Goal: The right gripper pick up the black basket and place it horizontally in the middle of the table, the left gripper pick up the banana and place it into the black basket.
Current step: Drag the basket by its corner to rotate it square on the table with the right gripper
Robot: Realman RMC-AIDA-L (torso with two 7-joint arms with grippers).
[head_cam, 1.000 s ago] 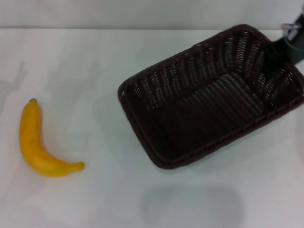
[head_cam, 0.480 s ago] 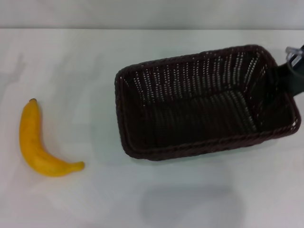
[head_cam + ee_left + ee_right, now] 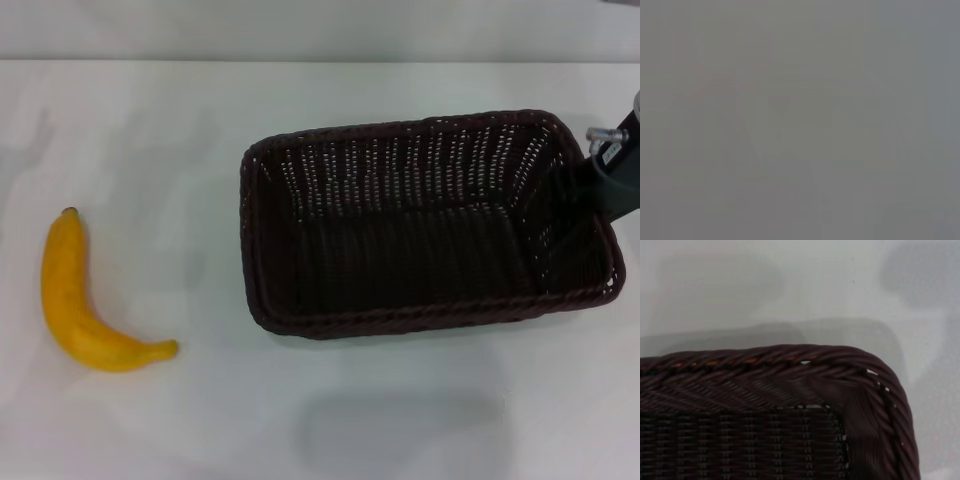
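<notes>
The black basket (image 3: 400, 130) lies lengthwise across the white table (image 3: 150, 120), right of the middle, open side up and empty. My right gripper (image 3: 604, 178) is at the basket's right end wall and is shut on it; only a dark finger and a silver fitting show at the view's right edge. The right wrist view shows one rounded corner of the basket (image 3: 790, 370) close up over the table (image 3: 790, 280). The yellow banana (image 3: 62, 290) lies on the table at the far left, apart from the basket. My left gripper is out of view; the left wrist view is plain grey.
The table's far edge meets a pale wall at the top of the head view. A faint grey shadow (image 3: 400, 430) lies on the table in front of the basket. Bare table lies between the banana and the basket.
The basket has turned from a slanted pose to nearly level with the table's edge and has come down a little. My right gripper moved with it. The banana has not moved.
</notes>
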